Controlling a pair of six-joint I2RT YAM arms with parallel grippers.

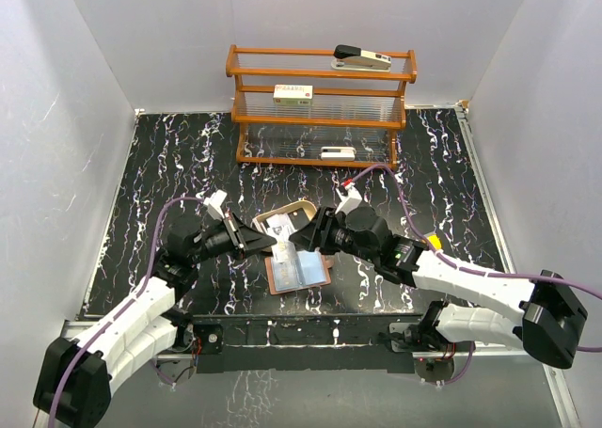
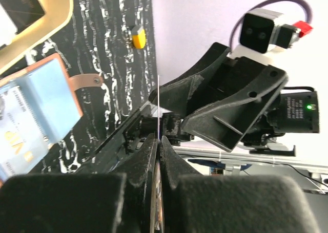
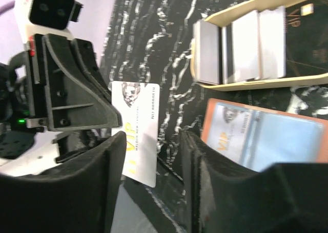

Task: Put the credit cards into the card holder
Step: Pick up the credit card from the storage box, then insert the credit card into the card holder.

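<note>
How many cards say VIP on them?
2. One white card is pinched in the left gripper; the other card sits tucked in the open card holder. The cards in the tan tray might hide more.

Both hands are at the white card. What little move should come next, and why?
Probably the right hand should back away. Its jaws stand open around the white card, while the left hand is shut on it, so the left hand alone holds it. Backing off clears the way to the open card holder.
</note>
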